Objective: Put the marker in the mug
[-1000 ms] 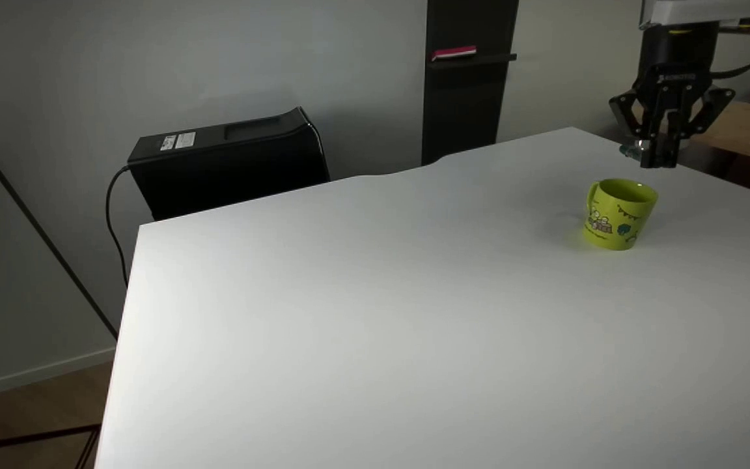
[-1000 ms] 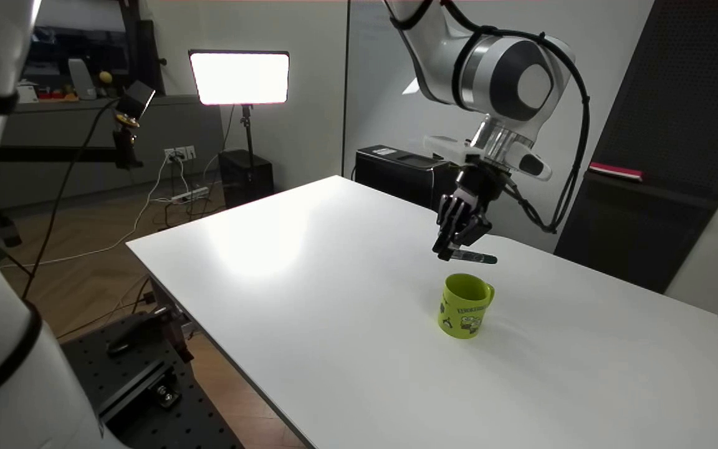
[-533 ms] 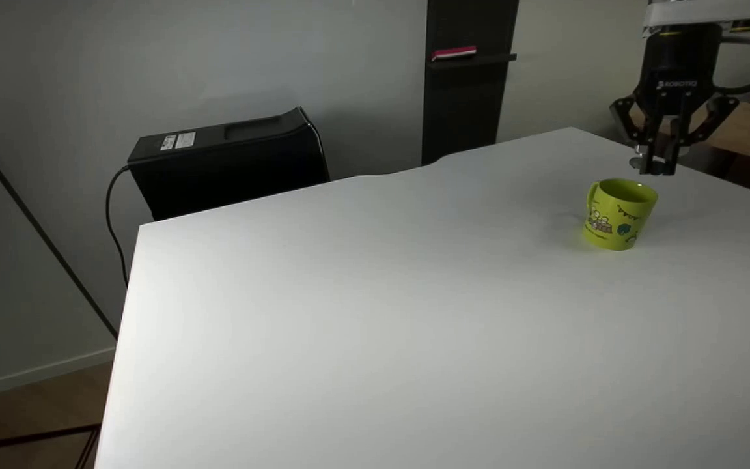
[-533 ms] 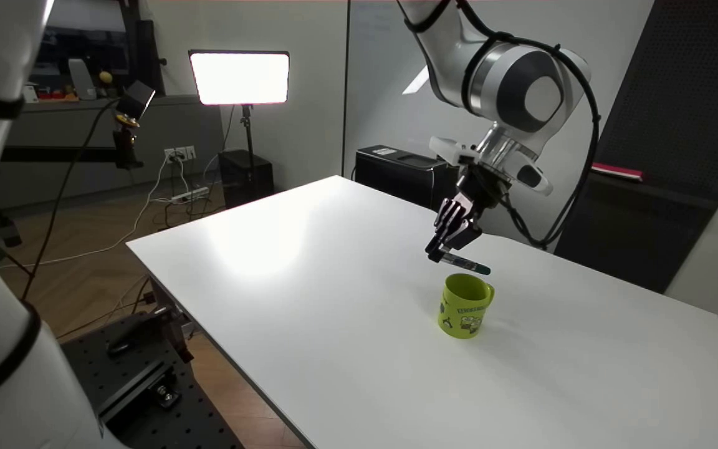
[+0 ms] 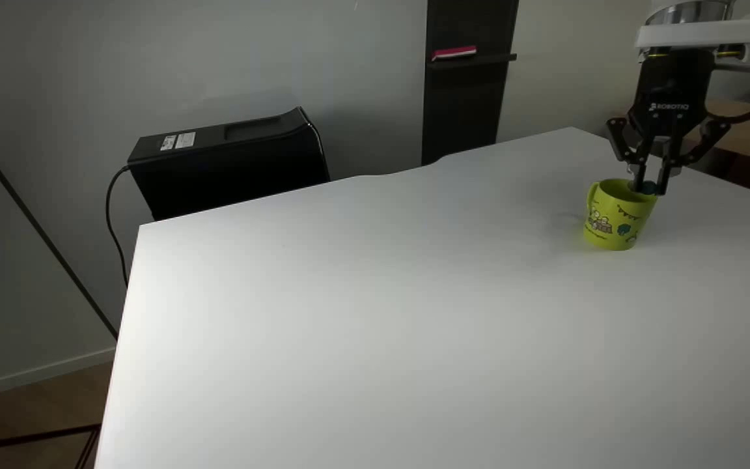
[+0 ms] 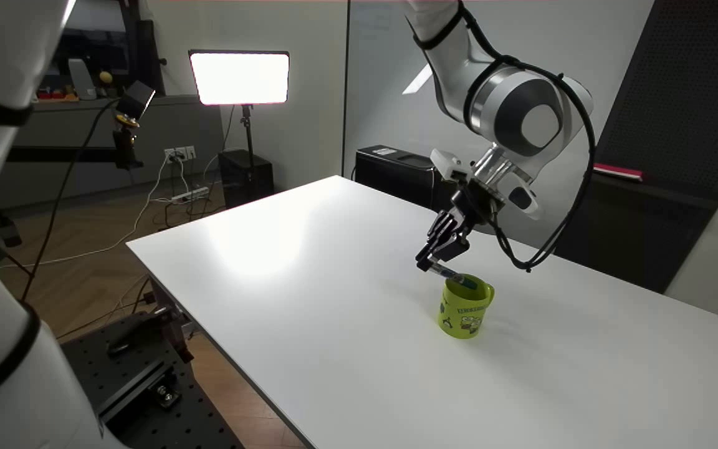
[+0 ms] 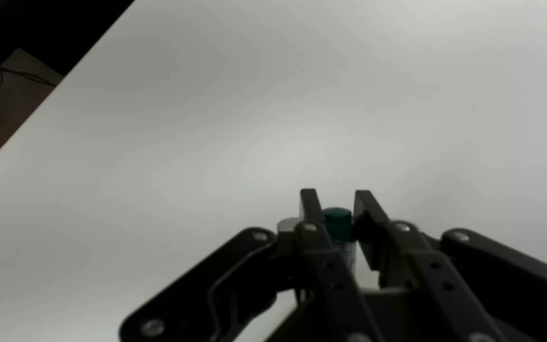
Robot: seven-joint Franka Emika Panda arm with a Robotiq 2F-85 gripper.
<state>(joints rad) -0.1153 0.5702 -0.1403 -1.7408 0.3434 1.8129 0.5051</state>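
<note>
The lime mug (image 5: 616,221) stands upright on the white table and shows in both exterior views (image 6: 464,317). My gripper (image 6: 424,263) is shut on the marker (image 6: 451,274) near one end. The marker slants down from the fingertips, and its lower dark green end overlaps the mug's open mouth. I cannot tell whether that end is inside or just above. In an exterior view the gripper (image 5: 650,189) overlaps the mug's rim. In the wrist view the marker's green upper end (image 7: 338,224) sits between the fingers (image 7: 311,206); the mug is mostly hidden there.
The white table (image 6: 309,349) bears the mug. A black box-shaped device (image 5: 232,159) stands past the table's edge, also in the other view (image 6: 390,174). A bright light panel (image 6: 239,78) stands on the floor behind. A dark cabinet (image 6: 639,231) stands beyond the table.
My gripper has moved down and closer to the mug, holding the marker. The marker has tilted, and its far end has come down to the mug's mouth. The mug has not moved.
</note>
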